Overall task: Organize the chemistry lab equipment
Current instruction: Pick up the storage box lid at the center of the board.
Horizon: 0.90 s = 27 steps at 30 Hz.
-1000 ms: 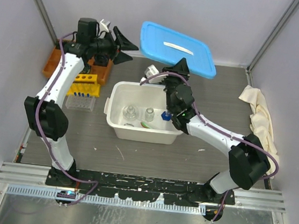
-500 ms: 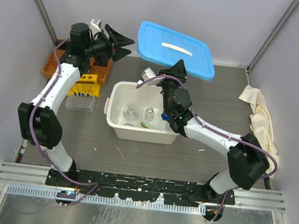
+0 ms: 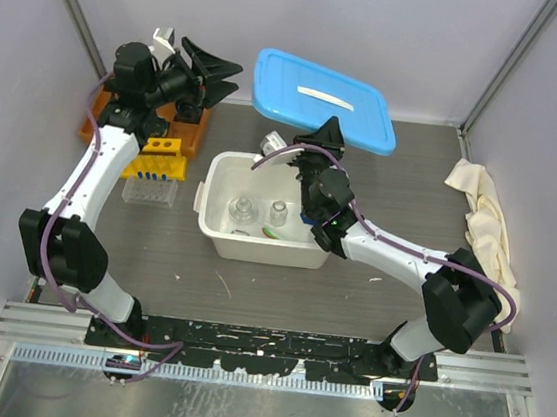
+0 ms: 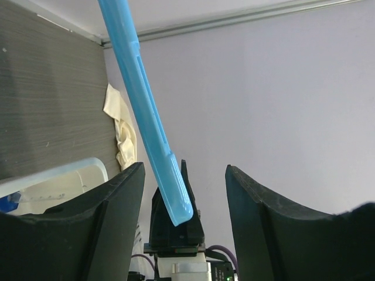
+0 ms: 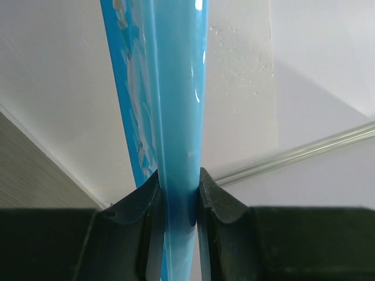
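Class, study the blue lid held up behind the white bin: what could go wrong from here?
1. The right gripper pinches the blue lid by one edge only. The wide lid could pivot or slip and drop toward the glass flask in the white bin.
2. The left gripper stands open at the lid's other end without gripping it. A misjudged approach could knock the lid loose.

Dark grey table [image 3: 403, 172]: white tub [image 3: 264, 249] at centre, yellow rack [image 3: 158, 160] left of it, orange tray [image 3: 190, 136] behind rack, cream cloth [image 3: 480, 206] crumpled at right edge.
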Each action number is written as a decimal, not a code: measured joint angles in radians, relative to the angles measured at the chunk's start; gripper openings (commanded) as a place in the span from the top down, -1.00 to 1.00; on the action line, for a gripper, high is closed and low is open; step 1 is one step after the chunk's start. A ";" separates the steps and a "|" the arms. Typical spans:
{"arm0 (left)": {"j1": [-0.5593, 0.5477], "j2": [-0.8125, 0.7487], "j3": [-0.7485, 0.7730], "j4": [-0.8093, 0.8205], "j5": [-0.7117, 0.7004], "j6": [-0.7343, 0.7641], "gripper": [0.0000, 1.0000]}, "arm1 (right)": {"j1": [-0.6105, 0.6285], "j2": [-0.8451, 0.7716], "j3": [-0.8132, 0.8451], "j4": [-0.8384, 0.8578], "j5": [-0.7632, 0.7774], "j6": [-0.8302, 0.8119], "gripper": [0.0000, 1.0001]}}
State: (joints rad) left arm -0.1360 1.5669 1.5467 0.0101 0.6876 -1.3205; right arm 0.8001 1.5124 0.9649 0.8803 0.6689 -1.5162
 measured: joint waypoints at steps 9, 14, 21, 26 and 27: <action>-0.022 0.034 -0.010 -0.001 -0.002 0.000 -0.18 | 0.024 0.000 0.000 -0.013 0.000 0.016 0.99; -0.039 0.047 -0.012 -0.001 -0.003 0.000 -0.17 | 0.034 0.012 0.005 -0.014 0.000 0.023 0.99; -0.048 0.061 -0.028 0.008 -0.002 -0.002 0.07 | 0.059 0.022 0.008 -0.021 0.000 0.027 0.99; -0.048 0.077 -0.056 0.036 -0.002 -0.018 0.55 | 0.074 0.022 0.007 -0.028 0.008 0.026 0.99; -0.048 0.079 -0.059 0.040 -0.001 -0.027 0.59 | 0.074 0.022 0.007 -0.038 0.010 0.026 0.99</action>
State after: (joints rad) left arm -0.1841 1.6455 1.4876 0.0505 0.6868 -1.3476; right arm 0.8742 1.5345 0.9722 0.8425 0.6792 -1.4906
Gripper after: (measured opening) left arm 0.293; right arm 0.291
